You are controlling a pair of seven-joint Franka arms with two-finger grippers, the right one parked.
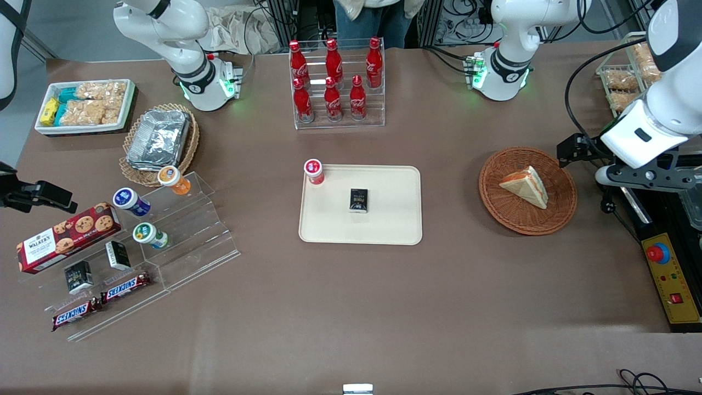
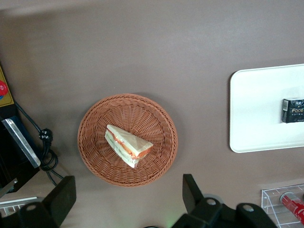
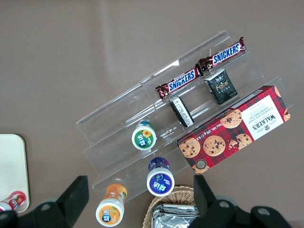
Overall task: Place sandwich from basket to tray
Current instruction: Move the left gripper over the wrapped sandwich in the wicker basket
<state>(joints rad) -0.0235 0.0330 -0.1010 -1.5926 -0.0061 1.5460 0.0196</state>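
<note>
The triangular white-bread sandwich (image 1: 525, 185) with an orange-red and green filling lies in the round, reddish-brown wicker basket (image 1: 500, 206), near its centre, resting on one flat face with the filling edge turned toward the working arm's end of the table. The basket stands on the brown tabletop (image 1: 351, 307) toward that end, well apart from the flat cream-beige rectangular plastic tray (image 1: 395, 225) at the table's middle.

The tray already carries a small black box (image 1: 358, 199) near its centre and a red-capped small bottle (image 1: 314, 171) at the corner nearest the rack of red cola bottles (image 1: 335, 82). The tray area nearer the basket is bare.

The left arm's gripper (image 2: 128, 199) hangs above the table just beside the basket's rim, fingers spread wide and holding nothing; its height over the basket appears considerable, though the wrist view does not settle this.

Step in hand: approach, before the grasp. The next move calls for centring over the sandwich, aligning the fingers across the wedge's two flat bread faces, and descending into the basket without striking the rim.
</note>
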